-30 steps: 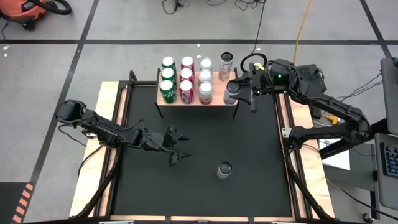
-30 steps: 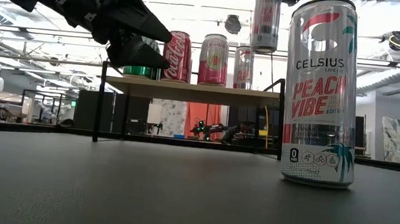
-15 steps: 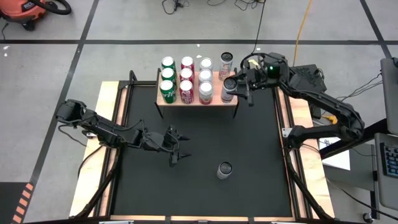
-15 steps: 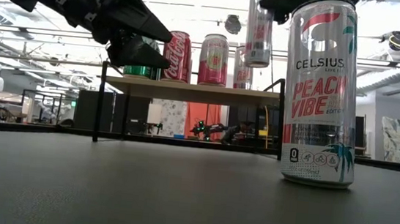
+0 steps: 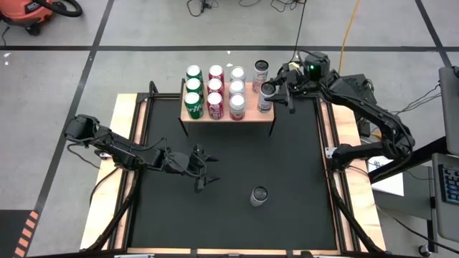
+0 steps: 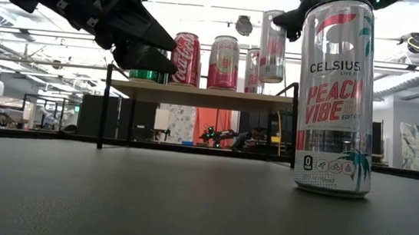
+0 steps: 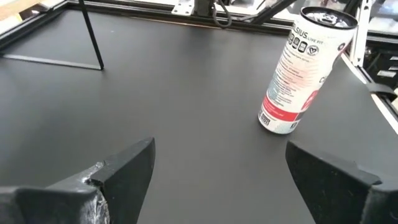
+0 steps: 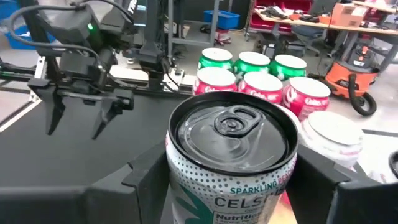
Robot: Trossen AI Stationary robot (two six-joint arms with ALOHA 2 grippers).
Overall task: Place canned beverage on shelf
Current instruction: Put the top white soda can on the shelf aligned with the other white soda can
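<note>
Right end effector (image 5: 278, 93) grips a slim silver Celsius can (image 5: 267, 90) above the right end of the small wood-topped, black-legged shelf (image 5: 215, 115), beside rows of green, red and white cans. Left end effector (image 5: 204, 172) hovers wide open, empty, over the black tabletop (image 5: 287, 158), near another tall Celsius can (image 5: 259, 195).

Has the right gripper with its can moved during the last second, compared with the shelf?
Yes. The right gripper, shut on a can, has moved from the shelf's front right corner toward its back, and the can has come lower.
</note>
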